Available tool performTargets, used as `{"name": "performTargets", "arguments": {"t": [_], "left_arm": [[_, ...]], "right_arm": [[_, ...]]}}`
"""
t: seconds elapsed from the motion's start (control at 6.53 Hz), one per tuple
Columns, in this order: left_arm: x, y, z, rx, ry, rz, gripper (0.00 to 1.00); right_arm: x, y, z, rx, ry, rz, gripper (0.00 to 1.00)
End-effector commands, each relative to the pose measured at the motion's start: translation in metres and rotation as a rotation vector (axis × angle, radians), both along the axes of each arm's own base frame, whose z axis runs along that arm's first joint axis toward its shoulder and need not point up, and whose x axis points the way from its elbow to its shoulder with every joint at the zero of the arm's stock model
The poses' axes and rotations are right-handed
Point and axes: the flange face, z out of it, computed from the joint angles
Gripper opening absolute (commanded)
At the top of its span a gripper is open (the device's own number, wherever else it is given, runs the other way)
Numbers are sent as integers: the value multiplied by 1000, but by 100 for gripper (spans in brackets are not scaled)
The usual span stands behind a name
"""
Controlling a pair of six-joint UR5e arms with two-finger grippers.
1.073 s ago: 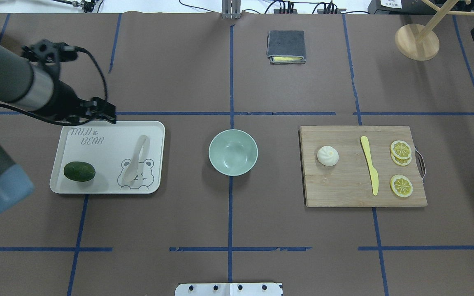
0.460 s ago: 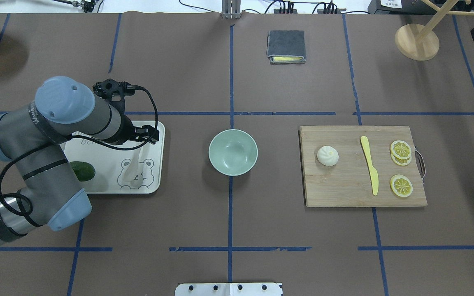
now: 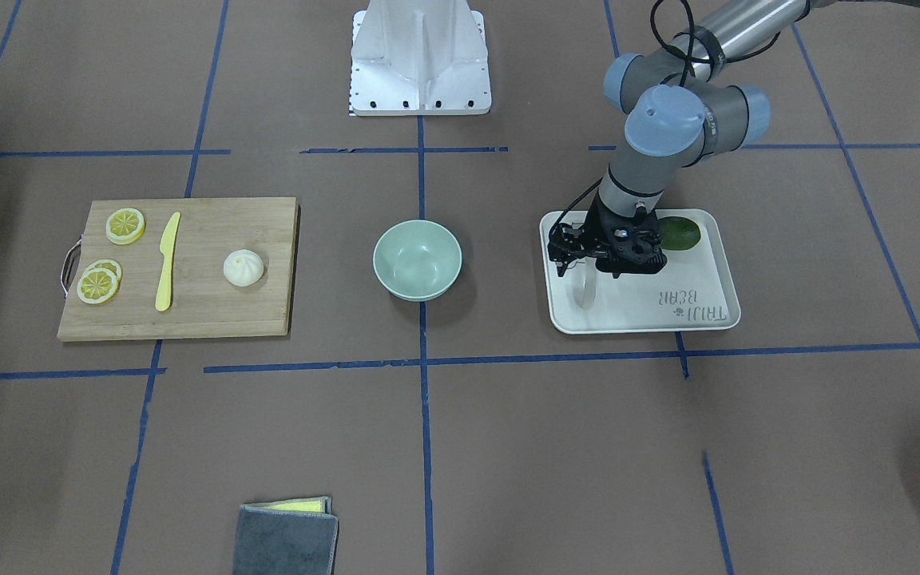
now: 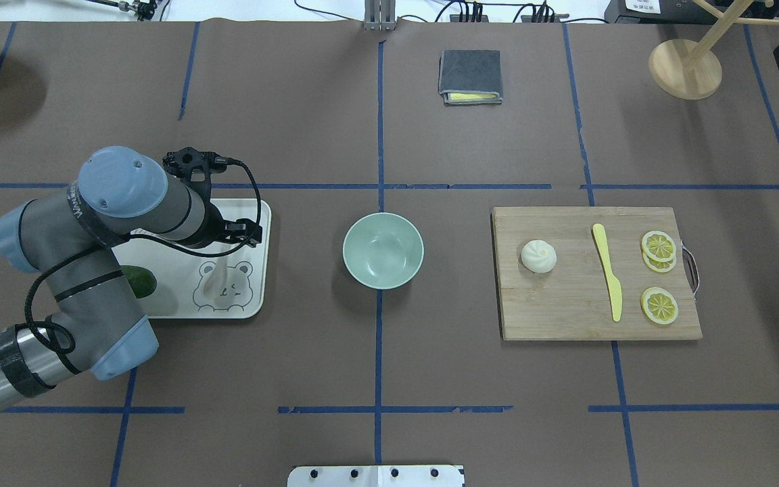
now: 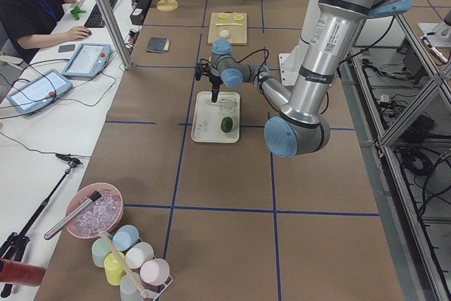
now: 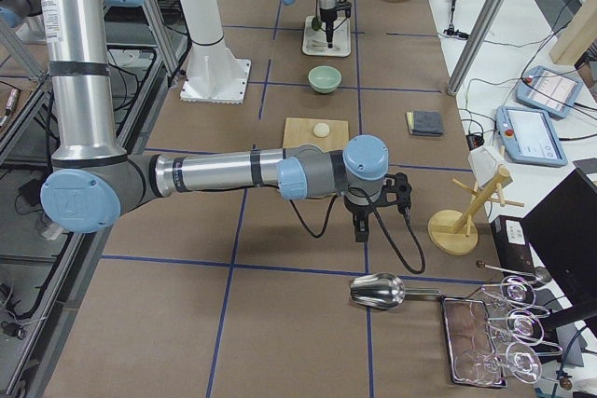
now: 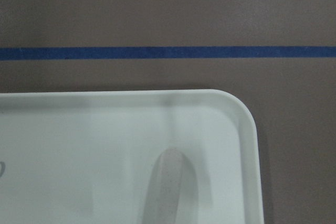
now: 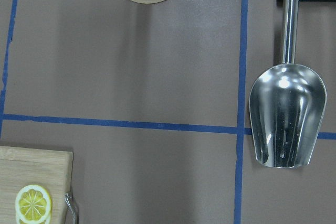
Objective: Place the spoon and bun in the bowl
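Observation:
The pale spoon [image 4: 217, 281] lies on the white bear-print tray [image 4: 257, 213], its handle toward the far edge; it also shows in the front view [image 3: 582, 291] and the left wrist view [image 7: 165, 187]. My left gripper [image 3: 588, 270] points down just over the spoon's handle, jaws apparently apart and empty; in the overhead view [image 4: 230, 237] the wrist hides it. The mint-green bowl [image 4: 383, 250] stands empty at the table's middle. The white bun [image 4: 538, 256] sits on the wooden cutting board [image 4: 565, 304]. My right gripper [image 6: 359, 230] hovers near the table's right end; it is empty, but I cannot tell whether it is open.
A green avocado [image 4: 143, 281] lies on the tray beside my left arm. A yellow knife [image 4: 608, 270] and lemon slices [image 4: 658, 247] share the board. A folded grey cloth [image 4: 470, 76], a wooden stand [image 4: 685, 67] and a metal scoop [image 8: 287, 114] lie farther off.
My left arm has swung in over the tray, and its gripper has moved right and nearer to me, from the tray's far left corner to above the spoon's handle.

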Motion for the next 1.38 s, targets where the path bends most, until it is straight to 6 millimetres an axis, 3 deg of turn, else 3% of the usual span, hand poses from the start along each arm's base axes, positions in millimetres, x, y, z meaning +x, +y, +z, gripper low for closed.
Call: {"name": "performTargets", "arguments": {"t": [0.0, 0.92, 1.07, 1.23], "left_arm": [[-1, 2, 7, -5, -8, 1, 94], [6, 10, 14, -14, -16, 16, 89], [7, 10, 14, -14, -16, 17, 75], [7, 10, 14, -15, -17, 17, 51]], "right_arm": [[0, 0, -2, 3, 0, 0, 100], [1, -1, -4, 5, -1, 3, 100], [1, -1, -4, 5, -1, 3, 100], [1, -1, -4, 6, 0, 2, 100]]}}
